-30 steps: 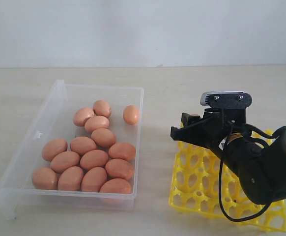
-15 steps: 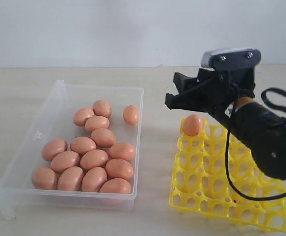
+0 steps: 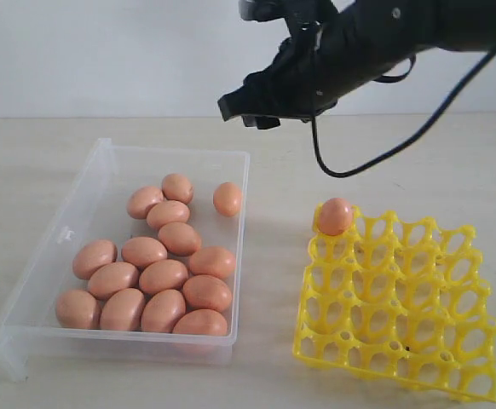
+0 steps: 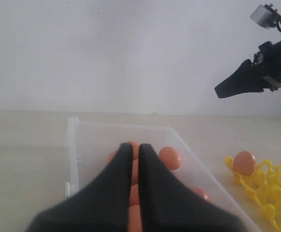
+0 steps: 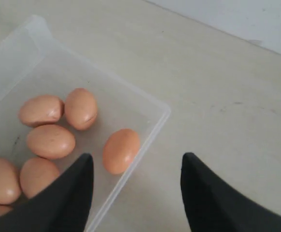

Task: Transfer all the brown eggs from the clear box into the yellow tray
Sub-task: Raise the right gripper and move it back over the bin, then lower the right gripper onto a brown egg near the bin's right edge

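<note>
Pale beige tabletop [image 3: 367,162] under plain white wall, w/ clear box [image 3: 175,151] at left holding fifteen brown eggs [image 3: 163,276]: smooth, matte, orange-brown ovals, most bunched & touching, one apart near the far right corner. Yellow tray [image 3: 401,341] at right, bright open-lattice cups w/ raised pegs btw cells, carrying a single egg [image 3: 334,216] upright in its far left corner cup. R claw [image 5: 136,193] spread wide & empty, hanging high over the box's far right corner; L claw [image 4: 135,157] pressed shut on nothing, aimed at the eggs in the box.
</note>
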`<move>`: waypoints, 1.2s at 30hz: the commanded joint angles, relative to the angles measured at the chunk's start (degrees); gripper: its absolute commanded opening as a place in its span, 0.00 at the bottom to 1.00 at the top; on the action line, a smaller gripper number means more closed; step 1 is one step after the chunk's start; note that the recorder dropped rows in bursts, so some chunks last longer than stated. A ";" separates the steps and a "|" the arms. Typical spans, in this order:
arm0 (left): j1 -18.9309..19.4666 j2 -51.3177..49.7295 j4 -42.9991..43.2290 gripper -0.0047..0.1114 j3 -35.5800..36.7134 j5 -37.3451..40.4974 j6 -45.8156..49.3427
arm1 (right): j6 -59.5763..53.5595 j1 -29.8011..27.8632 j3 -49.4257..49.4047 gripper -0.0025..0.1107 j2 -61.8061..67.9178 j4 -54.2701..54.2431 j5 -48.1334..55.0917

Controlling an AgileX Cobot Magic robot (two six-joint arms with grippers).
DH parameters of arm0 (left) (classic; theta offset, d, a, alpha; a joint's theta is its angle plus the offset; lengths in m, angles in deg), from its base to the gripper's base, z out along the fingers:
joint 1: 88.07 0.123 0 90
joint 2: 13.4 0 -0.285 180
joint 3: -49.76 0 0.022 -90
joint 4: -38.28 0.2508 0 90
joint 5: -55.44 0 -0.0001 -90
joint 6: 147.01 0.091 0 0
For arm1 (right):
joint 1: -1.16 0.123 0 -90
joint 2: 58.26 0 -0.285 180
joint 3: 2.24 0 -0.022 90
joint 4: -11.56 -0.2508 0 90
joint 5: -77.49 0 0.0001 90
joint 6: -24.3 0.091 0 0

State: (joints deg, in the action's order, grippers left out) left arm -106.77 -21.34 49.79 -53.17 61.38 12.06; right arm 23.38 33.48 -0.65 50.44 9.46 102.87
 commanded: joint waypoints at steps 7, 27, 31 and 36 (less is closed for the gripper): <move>-0.45 0.15 -0.13 0.08 0.15 -0.17 -0.47 | -1.95 3.01 23.34 0.43 16.68 -3.30 23.28; -0.45 0.15 -0.13 0.08 0.15 -0.29 -0.47 | -2.70 3.01 39.48 0.43 34.47 -4.35 26.73; -0.45 0.15 -0.13 0.08 0.15 -0.29 -0.47 | -1.42 3.01 39.59 0.43 34.85 -1.57 27.93; -0.45 0.15 -0.13 0.08 0.15 -0.04 -0.47 | -0.50 3.01 39.59 0.43 34.98 -0.19 29.84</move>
State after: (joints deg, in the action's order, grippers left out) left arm -106.77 -21.34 49.79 -53.17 61.38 12.06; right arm 22.47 36.55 38.59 85.42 8.27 131.38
